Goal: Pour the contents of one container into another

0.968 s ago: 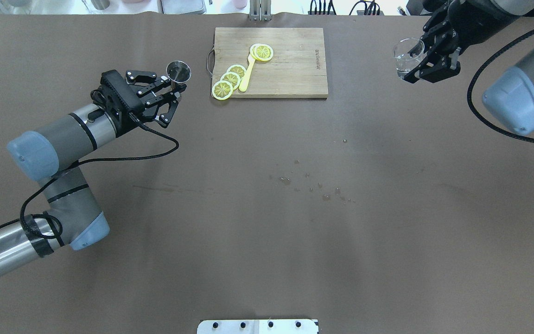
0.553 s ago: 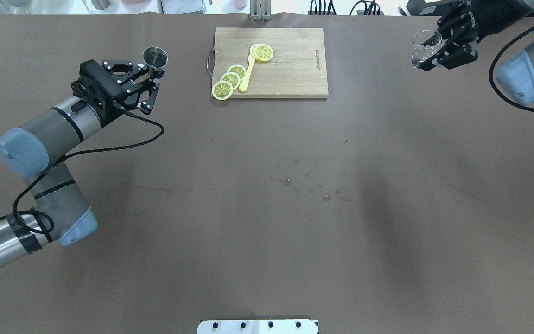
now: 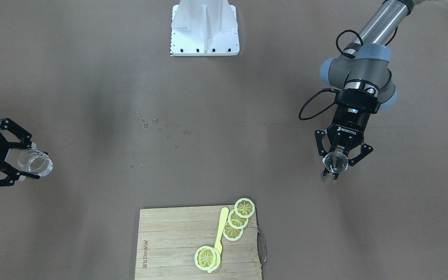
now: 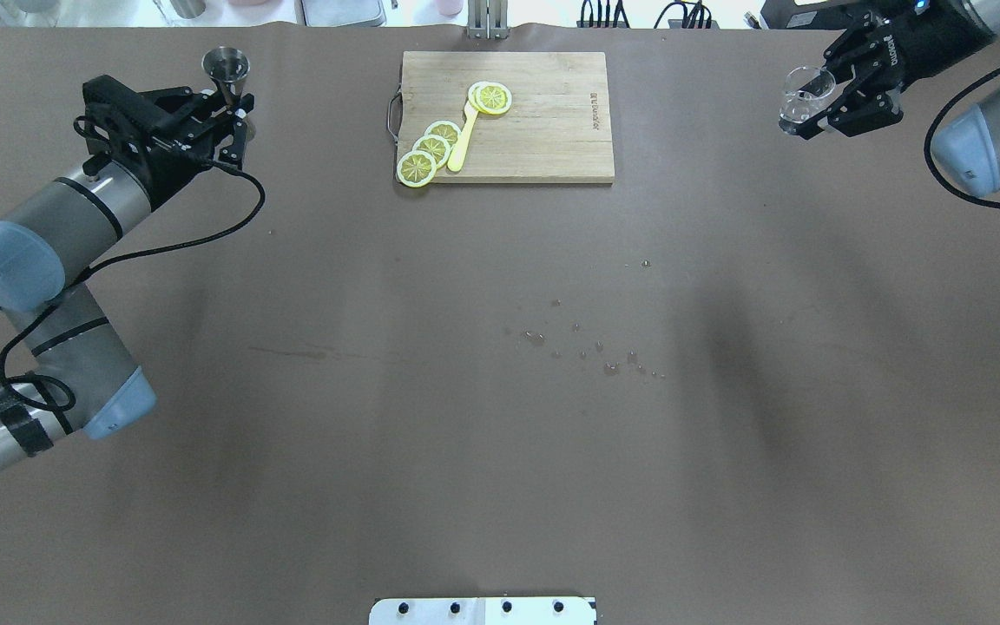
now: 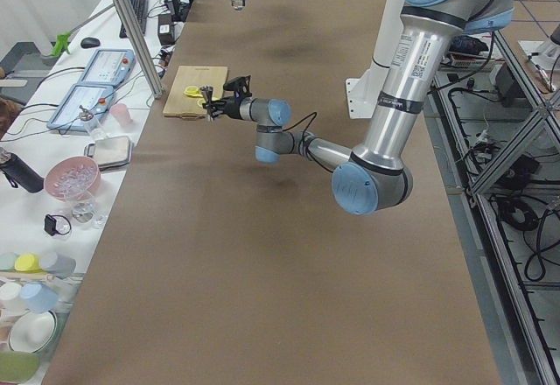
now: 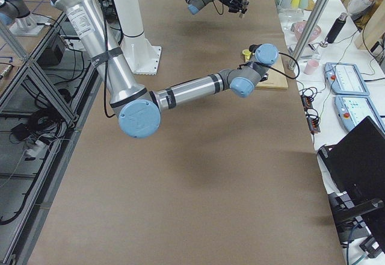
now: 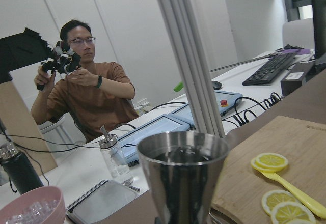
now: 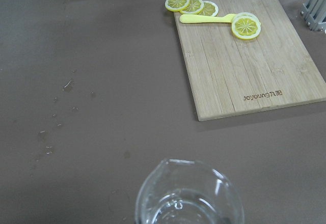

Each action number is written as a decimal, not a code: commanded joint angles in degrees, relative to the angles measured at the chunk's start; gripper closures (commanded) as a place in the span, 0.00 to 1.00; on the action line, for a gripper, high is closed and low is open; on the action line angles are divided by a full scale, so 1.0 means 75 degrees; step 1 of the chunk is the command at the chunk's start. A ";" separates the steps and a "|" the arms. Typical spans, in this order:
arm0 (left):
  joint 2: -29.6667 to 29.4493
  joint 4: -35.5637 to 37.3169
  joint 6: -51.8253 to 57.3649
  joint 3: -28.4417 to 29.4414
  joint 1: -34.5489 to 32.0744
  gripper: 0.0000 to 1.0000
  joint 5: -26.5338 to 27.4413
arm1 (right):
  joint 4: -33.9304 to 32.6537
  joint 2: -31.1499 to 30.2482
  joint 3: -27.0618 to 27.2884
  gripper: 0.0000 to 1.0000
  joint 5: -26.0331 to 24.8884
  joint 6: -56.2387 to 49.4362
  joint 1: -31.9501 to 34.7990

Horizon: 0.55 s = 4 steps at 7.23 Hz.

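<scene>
I am working over a brown table (image 4: 309,486). A wooden cutting board (image 4: 543,130) is lying at its far edge, and small water drops (image 4: 536,338) are sitting near the middle.
</scene>
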 commanded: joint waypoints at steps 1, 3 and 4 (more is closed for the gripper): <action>0.0028 0.0886 -0.1561 -0.0136 -0.0030 1.00 0.1478 | 0.0311 -0.0004 -0.0009 1.00 -0.0042 0.0110 0.0009; 0.0016 0.2153 -0.2595 -0.0510 0.0202 1.00 0.2571 | 0.0720 -0.0365 0.0363 1.00 -0.0530 0.0473 -0.0014; -0.0053 0.2913 -0.3282 -0.0547 0.0576 1.00 0.3320 | 0.1071 -0.0496 0.0389 1.00 -0.0685 0.0626 -0.0037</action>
